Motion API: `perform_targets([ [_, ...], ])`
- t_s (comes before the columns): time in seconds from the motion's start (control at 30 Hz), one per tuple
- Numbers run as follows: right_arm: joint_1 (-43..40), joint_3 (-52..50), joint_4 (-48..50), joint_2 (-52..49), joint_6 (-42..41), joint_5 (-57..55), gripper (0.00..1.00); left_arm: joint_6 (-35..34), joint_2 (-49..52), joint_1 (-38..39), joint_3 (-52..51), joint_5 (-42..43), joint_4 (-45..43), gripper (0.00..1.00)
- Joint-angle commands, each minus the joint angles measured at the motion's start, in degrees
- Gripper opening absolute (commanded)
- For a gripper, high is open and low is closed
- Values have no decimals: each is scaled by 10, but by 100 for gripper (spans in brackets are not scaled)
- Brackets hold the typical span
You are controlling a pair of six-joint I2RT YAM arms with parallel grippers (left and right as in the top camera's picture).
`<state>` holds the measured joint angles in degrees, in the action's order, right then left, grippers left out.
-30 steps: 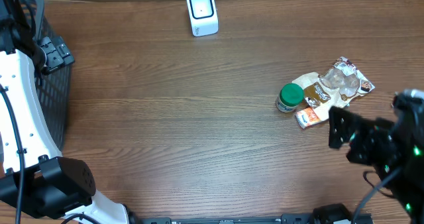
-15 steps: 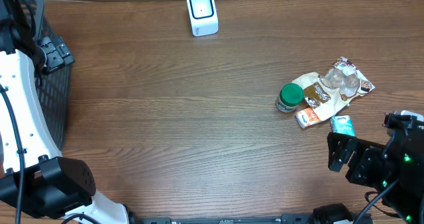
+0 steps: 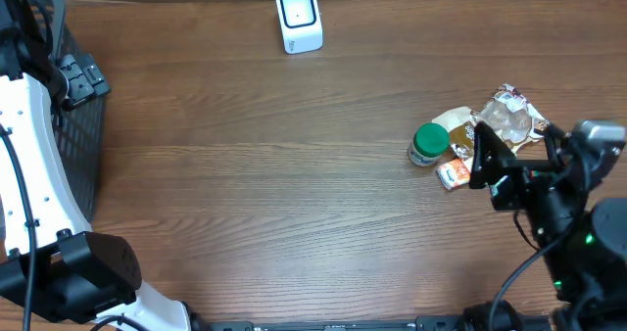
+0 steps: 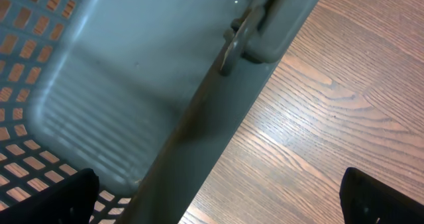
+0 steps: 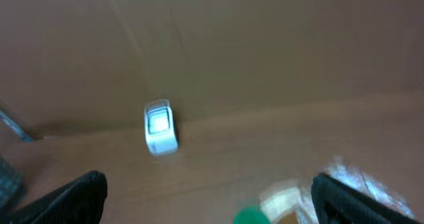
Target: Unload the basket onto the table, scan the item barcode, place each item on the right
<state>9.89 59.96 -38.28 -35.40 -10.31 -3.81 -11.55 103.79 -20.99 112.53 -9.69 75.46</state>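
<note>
Only my left wrist view looks into the basket (image 4: 79, 85), its rim below my left fingers (image 4: 381, 197), which are spread wide. Overhead shows one scanner (image 3: 299, 19), one green-lidded jar (image 3: 428, 143), one orange packet (image 3: 454, 173) and one crinkled bag (image 3: 505, 120). These three items are clustered on the right of the tabletop (image 3: 245, 174), by my right fingers (image 3: 487, 160), which are spread and hold nothing.

White-shelled left arm (image 3: 39, 165) with black joints and thin black cables, black right arm (image 3: 563, 189), small green lights (image 3: 588, 240), possibly status LEDs
</note>
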Motion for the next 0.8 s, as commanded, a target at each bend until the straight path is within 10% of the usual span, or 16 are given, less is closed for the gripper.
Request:
perform_targets([
  [0.0,-19,-125,100,66,48,29,100,6,6,8,0,7,2,100],
  [0.3,-57,-470,382,251,44,86,100,6,6,8,0,7,2,100],
  [0.77,-54,-595,337,353,44,85,100,6,6,8,0,7,2,99],
])
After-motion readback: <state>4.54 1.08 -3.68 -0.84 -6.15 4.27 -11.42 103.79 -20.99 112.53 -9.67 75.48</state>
